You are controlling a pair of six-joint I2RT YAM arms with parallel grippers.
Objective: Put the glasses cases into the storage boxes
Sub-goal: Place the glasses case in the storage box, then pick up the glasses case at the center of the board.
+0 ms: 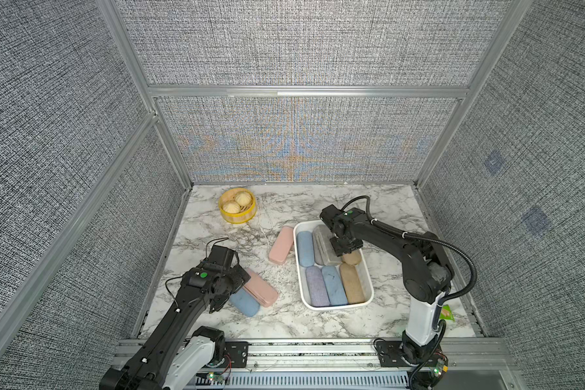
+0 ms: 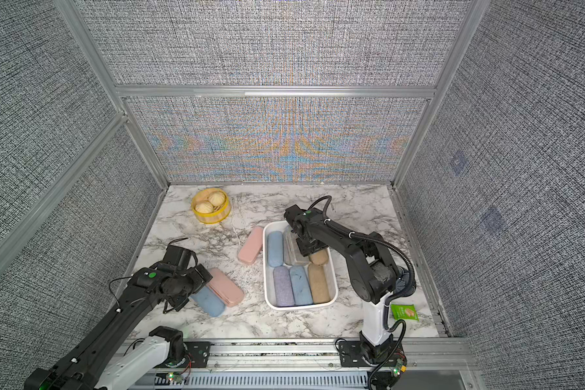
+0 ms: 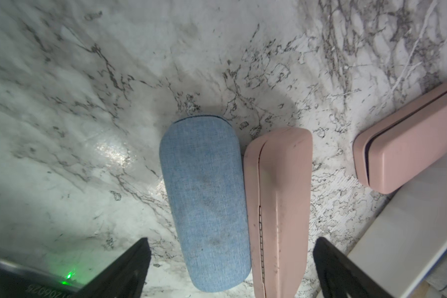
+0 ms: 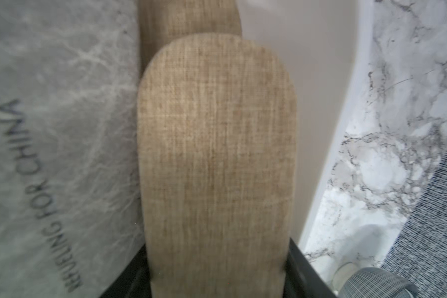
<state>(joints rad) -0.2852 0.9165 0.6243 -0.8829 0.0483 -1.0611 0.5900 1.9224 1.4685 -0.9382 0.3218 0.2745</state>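
A: What is held by the right gripper [image 4: 217,273]?

B: A tan case [image 4: 217,154] is clamped, low inside the white bin [image 4: 315,103]; wedging against the grey case [image 4: 49,103] is risked if released tilted. The arm [image 1: 382,233] is extended forward, wrist bent down. The left gripper [image 3: 232,268] is spread above the blue case [image 3: 204,201].
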